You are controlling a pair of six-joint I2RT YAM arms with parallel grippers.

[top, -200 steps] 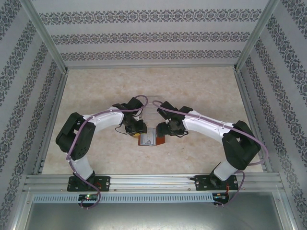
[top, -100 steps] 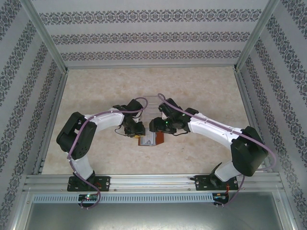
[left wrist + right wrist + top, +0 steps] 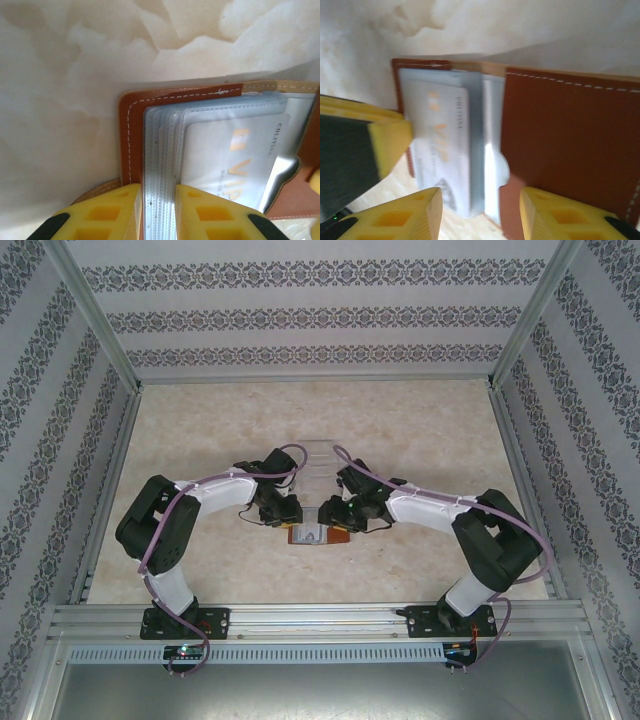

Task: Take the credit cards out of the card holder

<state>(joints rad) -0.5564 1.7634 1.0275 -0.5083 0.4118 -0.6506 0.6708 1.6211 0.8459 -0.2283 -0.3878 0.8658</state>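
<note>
The reddish-brown card holder (image 3: 318, 534) lies open on the table between both arms. My left gripper (image 3: 157, 212) is shut on the left edge of its stack of clear pockets (image 3: 160, 150), beside the stitched leather leaf (image 3: 131, 135). A pale credit card (image 3: 230, 155) with orange letters sits in the top pocket. In the right wrist view the same card (image 3: 440, 135) shows beside the brown leaf (image 3: 570, 140). My right gripper (image 3: 480, 215) hangs over the near end of the pockets. Its jaws are apart and touch nothing.
A clear plastic slotted tray (image 3: 318, 454) stands just behind the wallet, between the two wrists. One yellow finger (image 3: 375, 140) of the left gripper shows at the left of the right wrist view. Metal frame rails border the marbled table (image 3: 420, 420).
The right gripper has moved left and down onto the open wallet, and its jaws have narrowed. The left gripper has stayed at the wallet's left edge and tightened slightly on the pockets.
</note>
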